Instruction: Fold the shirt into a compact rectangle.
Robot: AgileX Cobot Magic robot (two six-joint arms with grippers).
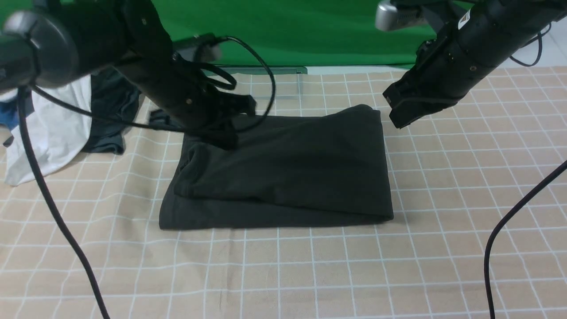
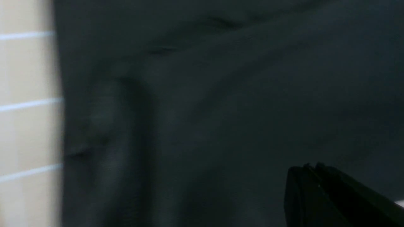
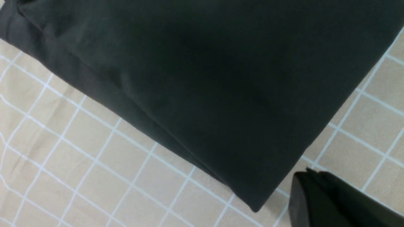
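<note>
The shirt [image 1: 283,173] lies folded into a rough rectangle in the middle of the surface [image 1: 465,199]. Its near and right edges are straight, and its top layer is stepped back at the left and front. Bare checked room spreads in front and to the right. A white garment [image 1: 48,128] and a dark grey garment [image 1: 110,115] crowd the far left. The left jaws, shut with no cloth seen between them, hover over the far-left corner, which the left arm [image 1: 177,88] hides. The blurred wrist view leaves contact unclear. The right jaws, shut and empty, hang just off the far-right corner.

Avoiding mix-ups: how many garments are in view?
4: black shirt folded at centre; white garment, dark grey garment and blue garment heaped far left. The left arm may hide more.
</note>
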